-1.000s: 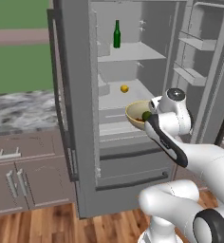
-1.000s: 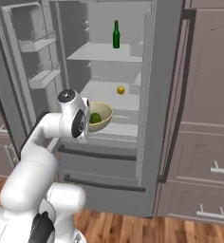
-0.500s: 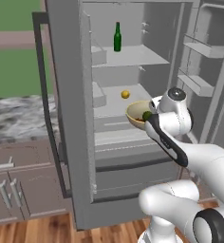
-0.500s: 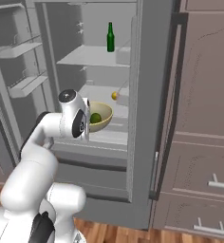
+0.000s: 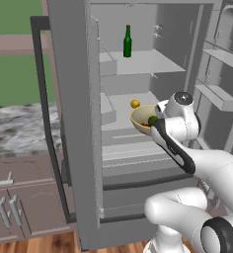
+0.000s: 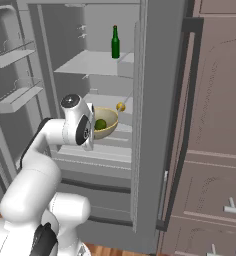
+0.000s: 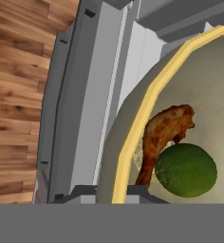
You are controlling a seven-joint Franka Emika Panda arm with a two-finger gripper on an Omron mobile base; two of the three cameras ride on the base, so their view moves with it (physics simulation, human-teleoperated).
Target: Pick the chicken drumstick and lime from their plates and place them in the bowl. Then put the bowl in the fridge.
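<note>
Starting at your left, the fridge (image 5: 79, 148) stands with its doors swung wide, a green bottle (image 5: 127, 42) upright on the upper shelf (image 5: 143, 62) and a small yellow fruit (image 5: 135, 104) on the shelf below. Just right of that, your bowl (image 5: 140, 118) hangs in front of the shelves, your jaws closed on its rim; the lime (image 7: 185, 170) touches the chicken drumstick (image 7: 161, 135) inside

Lime (image 7: 185, 170) beside drumstick (image 7: 162, 135) in bowl (image 5: 139, 120), before fridge (image 5: 138, 64) shelf.
</note>
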